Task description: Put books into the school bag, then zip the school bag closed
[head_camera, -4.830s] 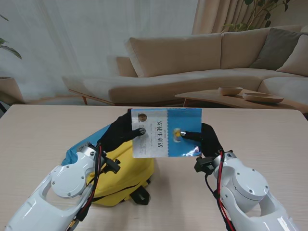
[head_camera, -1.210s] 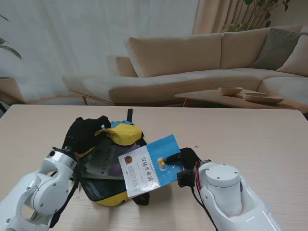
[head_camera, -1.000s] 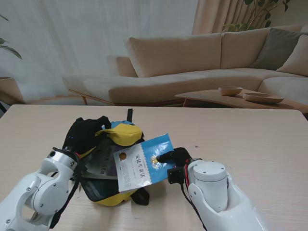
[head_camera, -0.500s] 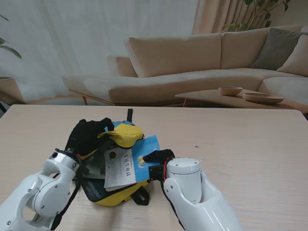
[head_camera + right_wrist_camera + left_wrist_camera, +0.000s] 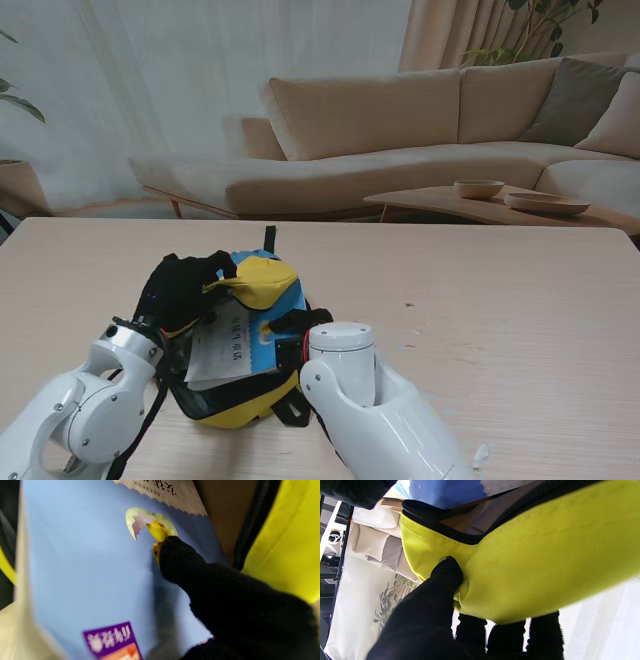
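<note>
The table point(image 5: 520, 300) is wide, pale wood, and the school bag point(image 5: 245, 405) lies on it toward the left side, close to the robot. It is a soft yellow bag with a black zip edge and blue panels (the fabric creases wherever it is pinched), so I judge it will sag shut unless the mouth is propped open. The best hold looks to be the flap near the zip line, which is where the left hand point(image 5: 178, 288) has it: thumb on one face of the yellow flap point(image 5: 520, 562), fingers point(image 5: 546, 632) behind, clamped on the cloth and lifting it off the opening.

The book point(image 5: 232, 345) is partly inside that mouth, under the raised flap, with its nearer part out. It is thin, with a light blue cover, a white scalloped title band and a small picture of a chick in a cracked egg; a purple sticker sits near one corner in the right wrist view. It seems light and a little bendy, with a smooth and probably slippery cover, so it could buckle if shoved from one corner; pushing along its length near the trailing edge looks safer.

The right hand point(image 5: 225, 597) grips that trailing part, one fingertip point(image 5: 172, 552) pressed on the cover beside the chick. From the stand it is in plain view, left of the white forearm.
</note>
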Available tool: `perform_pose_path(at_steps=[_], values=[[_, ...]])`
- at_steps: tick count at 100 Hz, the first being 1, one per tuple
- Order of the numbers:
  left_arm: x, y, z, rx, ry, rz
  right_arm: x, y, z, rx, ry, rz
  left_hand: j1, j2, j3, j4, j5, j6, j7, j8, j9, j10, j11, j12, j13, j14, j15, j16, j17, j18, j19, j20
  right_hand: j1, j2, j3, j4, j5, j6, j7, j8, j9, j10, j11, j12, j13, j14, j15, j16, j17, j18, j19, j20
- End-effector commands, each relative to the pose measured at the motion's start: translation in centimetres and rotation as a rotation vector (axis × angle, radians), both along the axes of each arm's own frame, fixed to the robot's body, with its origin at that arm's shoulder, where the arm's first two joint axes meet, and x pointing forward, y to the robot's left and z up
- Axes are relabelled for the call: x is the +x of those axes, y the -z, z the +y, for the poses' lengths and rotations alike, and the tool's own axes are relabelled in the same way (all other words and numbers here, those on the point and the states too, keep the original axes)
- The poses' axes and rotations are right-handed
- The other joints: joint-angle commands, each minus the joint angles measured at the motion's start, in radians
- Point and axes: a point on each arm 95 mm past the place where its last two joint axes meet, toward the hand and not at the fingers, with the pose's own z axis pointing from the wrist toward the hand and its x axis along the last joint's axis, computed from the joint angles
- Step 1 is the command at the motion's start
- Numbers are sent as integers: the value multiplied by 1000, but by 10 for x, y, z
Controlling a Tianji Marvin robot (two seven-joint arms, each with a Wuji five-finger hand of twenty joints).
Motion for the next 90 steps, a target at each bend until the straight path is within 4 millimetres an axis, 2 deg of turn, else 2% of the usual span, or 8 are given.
perform_pose_path(at_steps=[1, 90], values=[[-5, -4, -5, -15, 9, -1, 0, -7, 13, 41, -13, -6, 76, 71, -14, -13, -27, -24, 68, 40, -14, -20, 41, -10, 15, 20, 23, 17, -7, 35, 40, 28, 107, 111, 119, 7, 109, -187, 145, 107, 17, 8, 25, -13, 64, -2, 15, -2, 31, 5, 33, -10], [-10, -5, -6, -44, -2, -3, 22, 7, 66, 50, 102, 72, 85, 77, -27, -10, -30, -19, 67, 41, -16, -19, 42, -9, 14, 21, 24, 19, -8, 35, 39, 31, 109, 115, 117, 5, 108, -197, 142, 115, 4, -5, 32, -31, 60, -16, -6, -7, 24, -11, 20, -18]])
